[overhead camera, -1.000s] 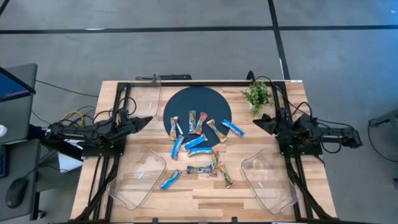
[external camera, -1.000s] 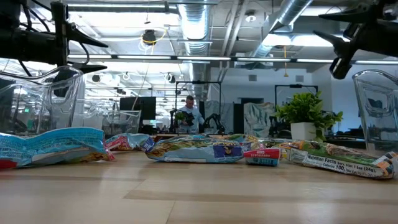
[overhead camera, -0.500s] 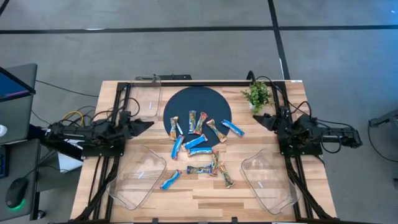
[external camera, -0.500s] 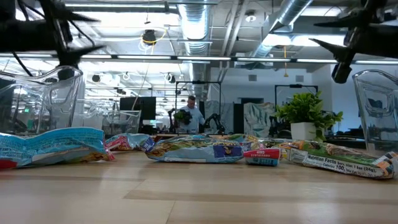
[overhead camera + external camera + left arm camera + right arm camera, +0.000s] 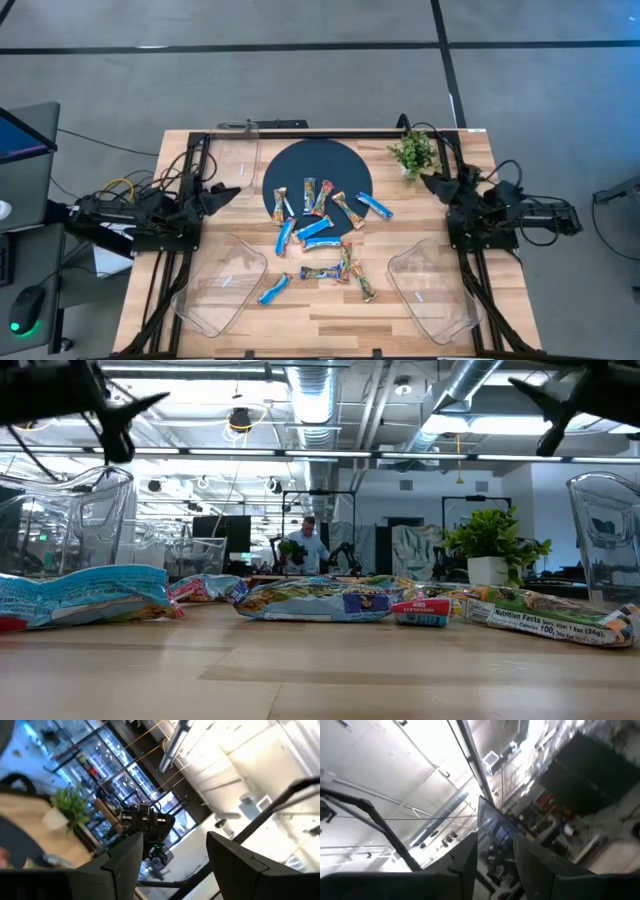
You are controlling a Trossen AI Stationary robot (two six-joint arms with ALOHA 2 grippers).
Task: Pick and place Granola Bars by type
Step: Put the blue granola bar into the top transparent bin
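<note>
Overhead, about a dozen Granola Bars (image 5: 325, 240) lie scattered mid-frame, some on the lower edge of a dark round mat (image 5: 317, 165), the rest on the wooden table (image 5: 320, 310) below it. Their long axes vary: several stand near vertical, blue ones slant diagonally, and two lie horizontal. The left gripper (image 5: 222, 190), at centre left, has its fingers about half open and empty. The right gripper (image 5: 428, 182), at centre right, is partly parted, holding nothing.
</note>
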